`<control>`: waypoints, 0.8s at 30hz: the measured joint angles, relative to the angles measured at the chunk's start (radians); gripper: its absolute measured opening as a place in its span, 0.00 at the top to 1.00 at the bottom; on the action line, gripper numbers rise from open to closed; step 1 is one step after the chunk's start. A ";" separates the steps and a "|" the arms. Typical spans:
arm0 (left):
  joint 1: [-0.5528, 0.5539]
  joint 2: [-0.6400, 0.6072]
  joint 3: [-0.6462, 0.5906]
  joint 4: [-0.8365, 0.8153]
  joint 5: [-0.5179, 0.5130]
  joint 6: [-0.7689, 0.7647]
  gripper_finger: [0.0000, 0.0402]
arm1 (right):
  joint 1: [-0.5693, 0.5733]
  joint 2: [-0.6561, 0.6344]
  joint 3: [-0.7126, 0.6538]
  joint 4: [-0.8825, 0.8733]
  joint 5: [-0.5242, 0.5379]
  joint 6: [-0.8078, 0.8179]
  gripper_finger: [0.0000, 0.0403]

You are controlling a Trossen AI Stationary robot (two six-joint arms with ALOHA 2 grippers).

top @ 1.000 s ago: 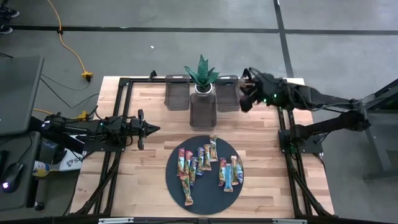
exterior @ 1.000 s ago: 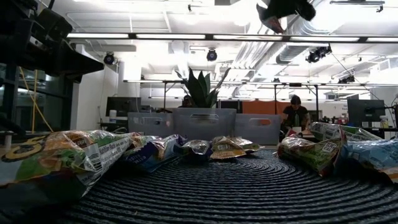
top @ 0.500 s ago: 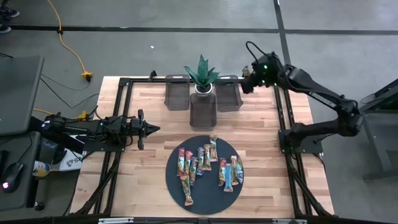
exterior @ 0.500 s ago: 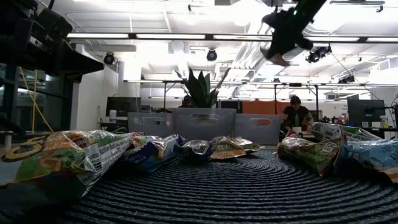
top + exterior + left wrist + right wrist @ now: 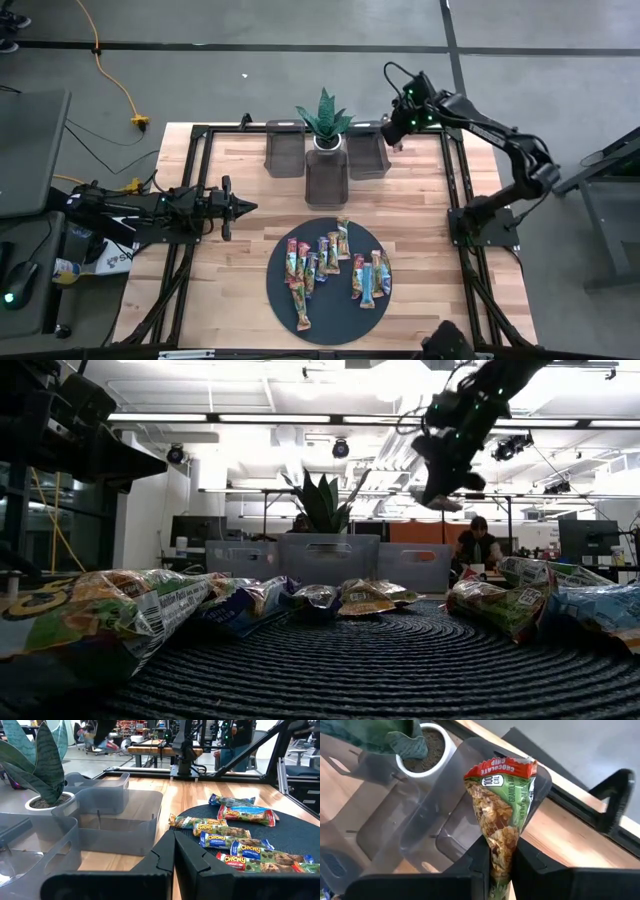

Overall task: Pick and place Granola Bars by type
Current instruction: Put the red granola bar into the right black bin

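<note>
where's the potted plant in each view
High view: the potted plant stands at the table's far edge, between the grey bins.
Low view: plant centre, behind the middle bin.
Left wrist view: plant at the picture's left.
Right wrist view: its white pot and some leaves show, top left.
Shared landmark: the middle bin, in front of the plant.

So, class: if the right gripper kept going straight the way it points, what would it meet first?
Probably the translucent grey plastic bin beneath it: the right gripper holds a green-and-red wrapped granola bar over it, though depth is unclear.
</note>
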 joint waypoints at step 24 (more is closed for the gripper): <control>0.000 0.000 0.000 0.000 0.000 0.000 1.00 | -0.037 0.212 0.000 0.180 -0.211 0.083 0.91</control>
